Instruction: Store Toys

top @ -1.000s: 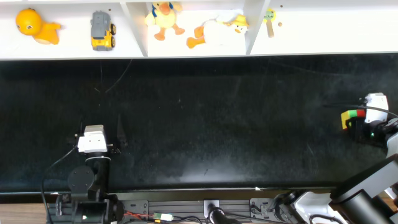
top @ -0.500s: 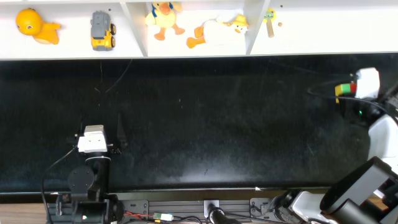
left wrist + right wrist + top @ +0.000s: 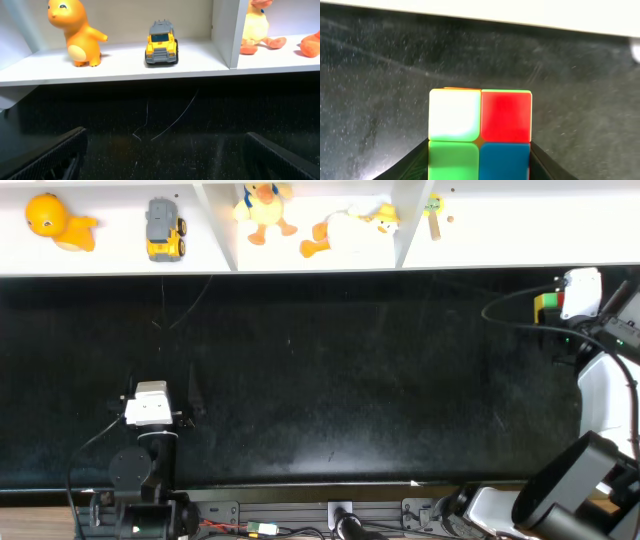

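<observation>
My right gripper is at the far right of the black table, close to the white shelf, shut on a small colour cube with white, red, green and blue squares. The cube shows green and red from above, just in front of the shelf's edge. My left gripper is held well above the table's left side, open, with nothing between its dark fingers. An orange dinosaur-like figure and a yellow truck stand in the shelf's left compartment.
The shelf along the back has several compartments. A plush duck and a lying plush fill the middle one, and a small toy sits at the left of the right compartment. A black cable runs from the right arm.
The right arm has carried the cube away from the table's right side up towards the shelf. The left arm has not moved.
</observation>
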`<action>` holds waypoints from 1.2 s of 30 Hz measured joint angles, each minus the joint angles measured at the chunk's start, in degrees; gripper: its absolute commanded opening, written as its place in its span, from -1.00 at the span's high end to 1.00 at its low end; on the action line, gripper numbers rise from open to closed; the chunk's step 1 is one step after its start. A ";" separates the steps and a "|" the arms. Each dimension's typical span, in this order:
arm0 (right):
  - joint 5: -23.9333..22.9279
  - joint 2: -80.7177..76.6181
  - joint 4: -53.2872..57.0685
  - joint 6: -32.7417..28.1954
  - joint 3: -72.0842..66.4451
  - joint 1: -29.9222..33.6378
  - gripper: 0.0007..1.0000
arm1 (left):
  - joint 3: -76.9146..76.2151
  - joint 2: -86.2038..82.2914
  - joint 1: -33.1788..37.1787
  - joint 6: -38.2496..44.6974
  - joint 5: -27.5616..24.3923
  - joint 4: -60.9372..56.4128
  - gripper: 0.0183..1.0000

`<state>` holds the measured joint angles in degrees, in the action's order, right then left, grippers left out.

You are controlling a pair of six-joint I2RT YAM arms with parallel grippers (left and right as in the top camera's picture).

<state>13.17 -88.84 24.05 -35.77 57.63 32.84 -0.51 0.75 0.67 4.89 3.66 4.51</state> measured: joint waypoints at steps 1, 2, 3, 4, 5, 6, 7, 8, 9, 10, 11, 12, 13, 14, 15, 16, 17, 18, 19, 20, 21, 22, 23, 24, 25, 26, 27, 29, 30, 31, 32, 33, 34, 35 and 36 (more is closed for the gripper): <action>-0.07 0.48 0.02 0.17 0.26 0.02 0.50 | 0.00 0.00 0.00 0.00 0.00 0.00 -1.00; -0.09 0.87 0.07 0.28 0.61 0.02 0.50 | 0.00 0.00 0.00 0.00 0.00 0.00 -1.00; -0.09 1.18 0.04 0.57 1.11 0.02 0.50 | 0.00 0.00 0.00 0.00 0.00 -0.02 -1.00; -0.07 1.38 0.11 0.81 1.77 0.00 0.50 | 0.00 0.00 0.00 0.00 0.00 -0.02 -1.00; -0.04 1.46 0.07 1.07 2.54 0.02 0.50 | 0.00 0.00 0.00 0.00 -0.02 -0.02 -1.00; -0.07 1.51 0.02 1.31 3.32 0.00 0.50 | 0.00 0.00 0.00 0.00 0.00 -0.02 -0.99; 0.00 1.53 0.00 1.55 4.09 0.00 0.51 | 0.00 0.00 0.00 0.00 0.00 -0.02 -1.00; 0.09 1.55 0.00 1.81 4.81 0.02 0.51 | 0.00 0.00 0.00 0.00 -0.02 -0.02 -1.00; 0.22 1.57 0.00 2.19 5.60 0.00 0.51 | 0.00 0.00 0.00 0.00 0.00 0.00 -0.99; 0.42 1.57 -0.02 2.60 6.32 0.00 0.51 | 0.00 0.00 0.00 0.00 0.00 -0.02 -1.00; 0.61 1.57 0.02 2.89 7.04 0.00 0.51 | 0.00 0.00 0.00 0.00 0.00 -0.02 -1.00; 0.83 1.57 0.00 3.28 7.74 0.00 0.51 | 0.00 0.00 0.00 0.00 0.00 0.00 -1.00; 1.09 1.57 0.00 3.69 8.39 0.02 0.51 | 0.00 0.00 0.00 0.00 0.00 -0.02 -1.00; 1.36 1.57 0.02 4.15 9.09 0.00 0.52 | 0.00 0.00 0.00 0.00 0.00 -0.02 -1.00; 1.60 1.57 0.02 4.61 9.70 -0.02 0.51 | 0.00 0.00 0.00 0.00 0.00 -0.02 -1.00; 1.73 1.55 0.02 5.03 10.27 -0.11 0.52 | 0.00 0.00 0.00 0.00 0.00 -0.02 -1.00; 1.84 1.55 0.04 5.42 10.84 -0.28 0.52 | 0.00 0.00 0.00 0.00 0.00 -0.02 -1.00; 1.95 1.53 0.02 5.77 11.37 -0.42 0.52 | 0.00 0.00 0.00 0.00 -0.02 0.00 -1.00; 2.05 1.42 0.00 5.97 11.87 -0.70 0.52 | 0.00 0.00 0.00 0.00 0.00 0.00 -1.00; 2.10 1.18 0.00 6.21 12.35 -0.96 0.52 | 0.00 0.00 0.00 0.00 0.00 -0.02 -1.00; 2.19 0.79 0.04 6.60 12.87 -1.38 0.52 | 0.00 0.00 0.00 0.00 0.00 -0.02 -1.00; 2.32 0.24 0.02 6.91 13.33 -1.77 0.51 | 0.00 0.00 0.00 0.00 0.00 -0.02 -0.99; 2.43 -0.39 0.00 7.19 13.77 -2.21 0.51 | 0.00 0.00 0.00 0.00 0.00 -0.02 -1.00; 2.54 -1.14 0.00 7.43 14.19 -2.64 0.51 | 0.00 0.00 0.00 0.00 0.00 -0.02 -0.99; 2.54 -1.88 0.00 7.58 14.51 -3.10 0.51 | 0.00 0.00 0.00 0.00 0.00 -0.02 -1.00; 2.51 -2.73 -0.04 7.74 14.80 -3.67 0.50 | 0.00 0.00 0.00 0.00 0.00 -0.02 -1.00; 2.51 -3.45 -0.02 7.87 14.93 -4.15 0.50 | 0.00 0.00 0.00 0.00 0.00 0.00 -1.00; 2.54 -4.90 0.00 8.11 15.34 -5.14 0.50 | 0.00 0.00 0.00 0.00 0.00 -0.02 -1.00; 2.54 -5.68 0.02 8.15 15.67 -5.64 0.50 | 0.00 0.00 0.00 0.00 0.00 -0.02 -1.00; 2.49 -6.49 0.00 8.22 16.11 -6.16 0.49 | 0.00 0.00 0.00 0.00 0.00 0.00 -1.00; 2.49 -7.21 -0.04 8.37 16.48 -6.60 0.49 | 0.00 0.00 0.00 0.00 0.00 0.00 -1.00; 2.51 -7.80 -0.09 8.55 16.90 -7.04 0.49 | 0.00 0.00 0.00 0.00 0.00 -0.02 -0.99; 2.54 -8.39 -0.09 8.76 17.42 -7.45 0.49 | 0.00 0.00 0.00 0.00 0.00 -0.02 -1.00; 2.51 -9.03 -0.07 8.90 18.05 -7.80 0.49 | 0.00 0.00 0.00 0.00 0.00 -0.02 -1.00; 2.49 -9.62 -0.07 9.07 18.78 -8.13 0.49 | 0.00 0.00 0.00 0.00 0.00 -0.02 -1.00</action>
<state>15.66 -98.45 23.99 -26.70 76.40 24.71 -0.51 0.75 0.67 4.89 3.66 4.49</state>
